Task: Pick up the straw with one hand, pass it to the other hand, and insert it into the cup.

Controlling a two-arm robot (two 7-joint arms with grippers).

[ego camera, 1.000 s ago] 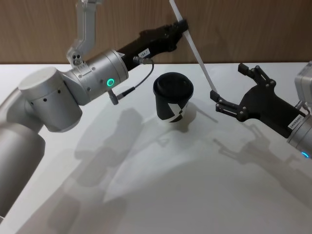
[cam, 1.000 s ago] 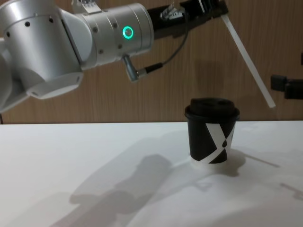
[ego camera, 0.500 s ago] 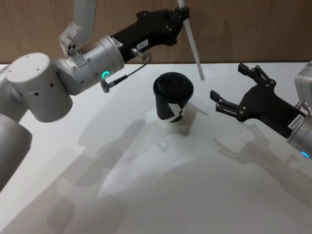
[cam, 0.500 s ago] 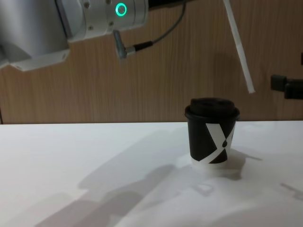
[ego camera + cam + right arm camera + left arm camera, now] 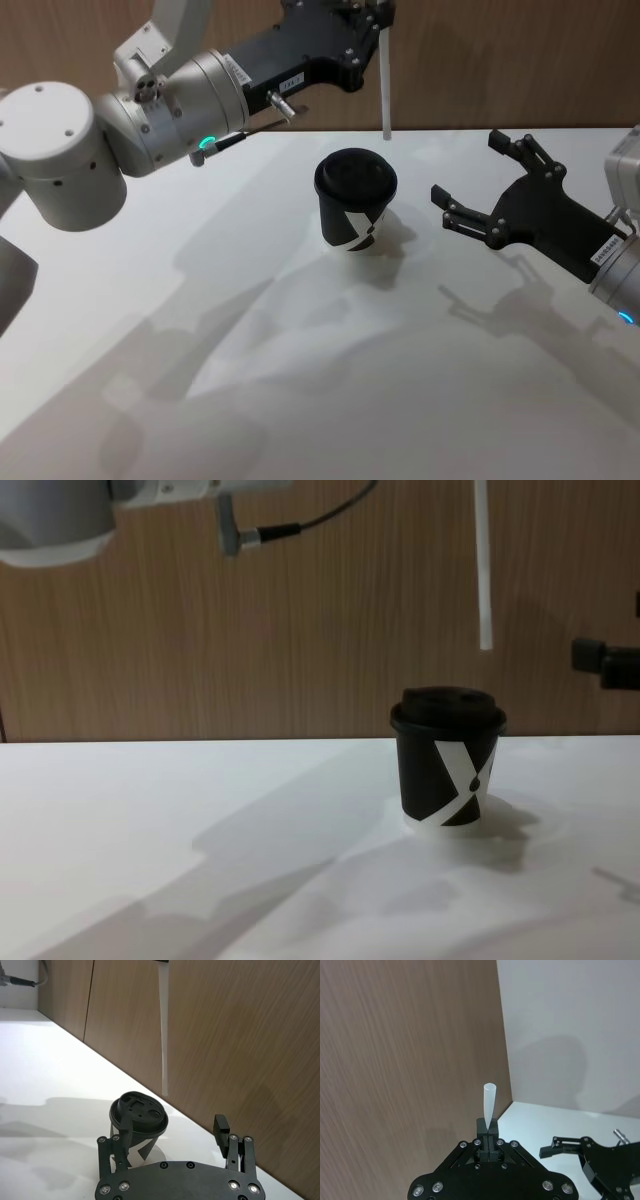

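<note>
Straw [image 5: 385,90] upper end is cut off at the chest view's top edge; cup [image 5: 355,205] contents are hidden under its black lid. One straw, one cup, two grippers. Left gripper [image 5: 378,15], cropped by the head view's top edge, pinches the straw, which hangs upright above the cup, lower end clear of the lid. Right gripper [image 5: 468,170] sits right of the cup, fingers spread, holding nothing. Cup stands on the white table [image 5: 300,400].

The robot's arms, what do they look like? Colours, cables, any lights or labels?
Left arm: silver cylindrical links, green ring light, thin black cable with silver plug, black long-fingered left gripper. Right gripper: flat black plate, short fingers, white label, silver wrist.
</note>
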